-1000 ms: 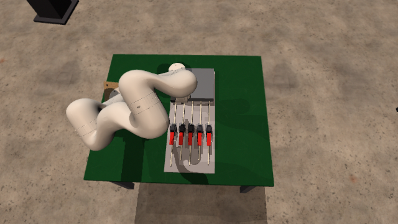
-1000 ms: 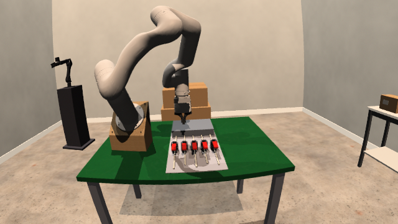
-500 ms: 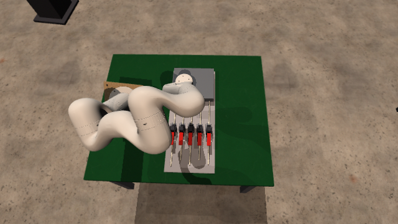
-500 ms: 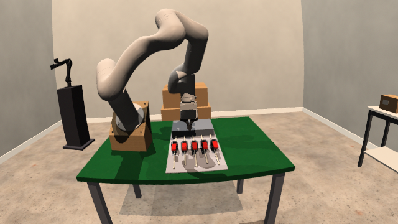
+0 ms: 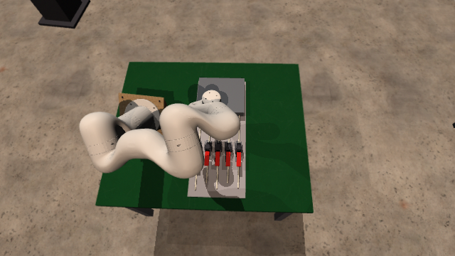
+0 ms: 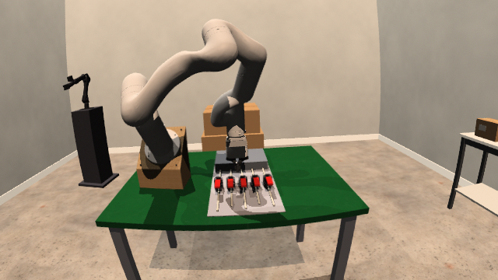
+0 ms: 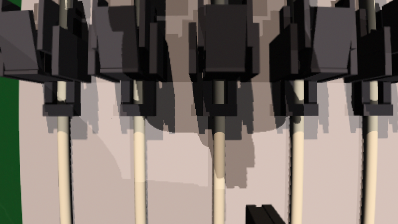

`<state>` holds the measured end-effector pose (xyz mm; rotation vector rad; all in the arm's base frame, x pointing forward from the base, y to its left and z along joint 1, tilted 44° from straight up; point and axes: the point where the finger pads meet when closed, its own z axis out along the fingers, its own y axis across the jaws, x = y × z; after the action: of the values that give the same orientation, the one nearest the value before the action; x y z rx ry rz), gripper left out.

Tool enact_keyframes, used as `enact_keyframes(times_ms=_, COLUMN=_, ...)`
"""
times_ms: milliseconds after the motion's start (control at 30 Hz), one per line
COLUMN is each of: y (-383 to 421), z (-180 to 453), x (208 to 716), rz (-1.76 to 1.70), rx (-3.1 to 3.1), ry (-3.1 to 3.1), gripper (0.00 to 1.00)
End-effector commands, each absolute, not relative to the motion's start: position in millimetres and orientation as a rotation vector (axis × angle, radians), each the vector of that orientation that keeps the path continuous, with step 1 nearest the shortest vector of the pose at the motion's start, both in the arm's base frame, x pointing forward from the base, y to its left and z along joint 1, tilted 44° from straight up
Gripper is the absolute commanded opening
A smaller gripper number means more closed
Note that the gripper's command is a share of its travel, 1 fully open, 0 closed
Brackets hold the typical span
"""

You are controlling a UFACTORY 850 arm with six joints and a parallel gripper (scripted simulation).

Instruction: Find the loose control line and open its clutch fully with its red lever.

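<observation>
My gripper [image 6: 236, 159] hangs low over the stretch of lines between the grey console [image 6: 241, 156] and the row of clutches, a little left of centre in the exterior view. Its fingers are shut tight with nothing between them. In the wrist view only a dark fingertip [image 7: 261, 214] pokes in at the bottom edge, just right of the middle line [image 7: 219, 165].

The five pale lines run down the light board [image 6: 249, 208] on the green table [image 6: 319, 183]. Each passes through a black clutch [image 7: 227, 45] along the top of the wrist view. The red levers [image 6: 243, 181] show in the middle of the exterior view, all lying at what looks like the same angle, so none reads as open. Nothing here tells me which line is the slack one.

I judge I am about to test a line by nudging it sideways with the closed fingers. The risks:

- Coming down too far would jam the fingertip into the board.
- A push set between two lines could shift both, and I would misread which gave way.
- A nudge too close to a clutch meets a stiff span, and a loose line may feel taut there.
- The top view hides the leftmost clutch under my arm [image 5: 178, 142], so that side needs care.
</observation>
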<state>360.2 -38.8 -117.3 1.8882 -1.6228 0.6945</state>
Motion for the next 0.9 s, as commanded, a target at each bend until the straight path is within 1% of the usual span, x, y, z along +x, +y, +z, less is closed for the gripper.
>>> enact_keyframes(times_ms=0, y=-48, z=-127, x=362, rz=0.698, rx=1.890, ry=-1.624, gripper=0.00)
enact_keyframes(times_ms=300, y=-63, z=-143, x=363, rz=0.698, rx=1.890, ry=-1.624, gripper=0.00)
enact_keyframes(times_ms=867, y=-64, z=-144, x=365, rz=0.698, rx=1.890, ry=-1.624, gripper=0.00)
